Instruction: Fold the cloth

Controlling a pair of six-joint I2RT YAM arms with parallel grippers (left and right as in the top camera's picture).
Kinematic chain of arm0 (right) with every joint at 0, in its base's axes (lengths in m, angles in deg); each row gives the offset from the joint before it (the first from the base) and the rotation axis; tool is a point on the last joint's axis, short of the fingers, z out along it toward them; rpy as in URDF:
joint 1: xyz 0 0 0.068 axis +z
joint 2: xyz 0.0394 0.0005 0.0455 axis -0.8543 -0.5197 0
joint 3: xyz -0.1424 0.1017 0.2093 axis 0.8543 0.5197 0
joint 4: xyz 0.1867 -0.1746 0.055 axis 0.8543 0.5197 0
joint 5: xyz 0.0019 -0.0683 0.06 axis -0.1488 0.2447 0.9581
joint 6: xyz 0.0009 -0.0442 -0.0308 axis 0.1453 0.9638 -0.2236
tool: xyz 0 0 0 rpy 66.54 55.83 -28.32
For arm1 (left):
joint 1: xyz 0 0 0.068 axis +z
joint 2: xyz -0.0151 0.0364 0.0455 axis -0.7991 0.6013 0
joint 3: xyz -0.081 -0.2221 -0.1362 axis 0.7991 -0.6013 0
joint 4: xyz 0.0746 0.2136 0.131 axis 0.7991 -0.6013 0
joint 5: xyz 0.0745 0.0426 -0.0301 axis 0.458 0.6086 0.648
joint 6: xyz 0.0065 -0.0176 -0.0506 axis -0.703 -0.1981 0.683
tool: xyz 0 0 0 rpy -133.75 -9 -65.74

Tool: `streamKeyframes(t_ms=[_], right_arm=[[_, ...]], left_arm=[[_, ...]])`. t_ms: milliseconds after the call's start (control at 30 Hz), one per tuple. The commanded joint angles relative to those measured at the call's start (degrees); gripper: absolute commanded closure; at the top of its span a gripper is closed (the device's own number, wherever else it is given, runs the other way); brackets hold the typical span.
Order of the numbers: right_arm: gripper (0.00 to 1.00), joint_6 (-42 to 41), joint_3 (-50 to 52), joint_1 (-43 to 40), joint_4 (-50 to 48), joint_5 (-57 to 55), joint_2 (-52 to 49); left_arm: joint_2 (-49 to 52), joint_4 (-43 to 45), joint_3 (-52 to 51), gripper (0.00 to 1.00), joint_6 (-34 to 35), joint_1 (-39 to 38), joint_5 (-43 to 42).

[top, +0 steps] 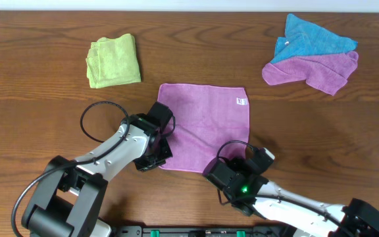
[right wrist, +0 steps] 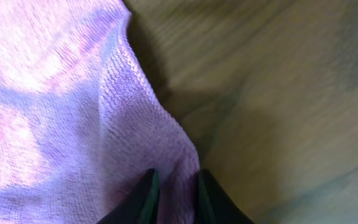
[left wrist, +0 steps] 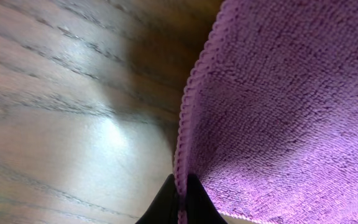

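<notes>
The cloth (top: 202, 125), a magenta-purple square with a small white label (top: 241, 101) near its far right edge, lies flat in the middle of the table. My left gripper (top: 165, 147) is at the cloth's near left edge. In the left wrist view the gripper (left wrist: 181, 199) is shut on the hem of the cloth (left wrist: 278, 112), which rises between the fingertips. My right gripper (top: 216, 166) is at the near right corner. In the right wrist view its jaws (right wrist: 178, 193) stand a little apart, with a bunched fold of the cloth (right wrist: 55, 93) between them.
A folded light green cloth (top: 114, 60) lies at the back left. A blue cloth (top: 311, 38) overlaps a lavender-purple cloth (top: 314, 71) at the back right. Bare wooden table (top: 45, 118) surrounds the magenta cloth.
</notes>
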Motion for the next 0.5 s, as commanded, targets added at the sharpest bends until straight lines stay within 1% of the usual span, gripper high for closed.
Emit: streamKeyframes(t_ms=[0, 167, 200, 233, 333, 400, 467], right_arm=[[0.74, 2.6, 0.4, -0.7, 2.2, -3.3, 0.1], [0.73, 2.6, 0.4, -0.9, 2.7, -3.4, 0.1], [0.68, 2.6, 0.4, -0.9, 2.7, -3.4, 0.1], [0.55, 2.6, 0.4, -0.9, 2.5, -3.0, 0.1], [0.25, 1.6, 0.4, -0.9, 1.7, 3.2, 0.3], [0.22, -0.8, 0.4, -0.9, 1.6, 8.7, 1.0], [0.21, -4.8, 0.4, -0.8, 1.6, 11.7, 1.2]], left_arm=[[0.5, 0.0, 0.4, 0.94, 0.2, 0.0, 2.2], [0.5, 0.0, 0.4, 0.94, 0.2, 0.0, 2.6], [0.5, 0.0, 0.4, 0.94, 0.2, 0.0, 2.8], [0.5, 0.0, 0.4, 0.94, 0.2, 0.0, 2.8], [0.5, 0.0, 0.4, 0.94, 0.2, 0.0, 3.0], [0.5, 0.5, 0.4, 0.94, 0.1, 0.0, 3.0], [0.5, 1.2, 0.4, 0.94, 0.1, 0.0, 3.0]])
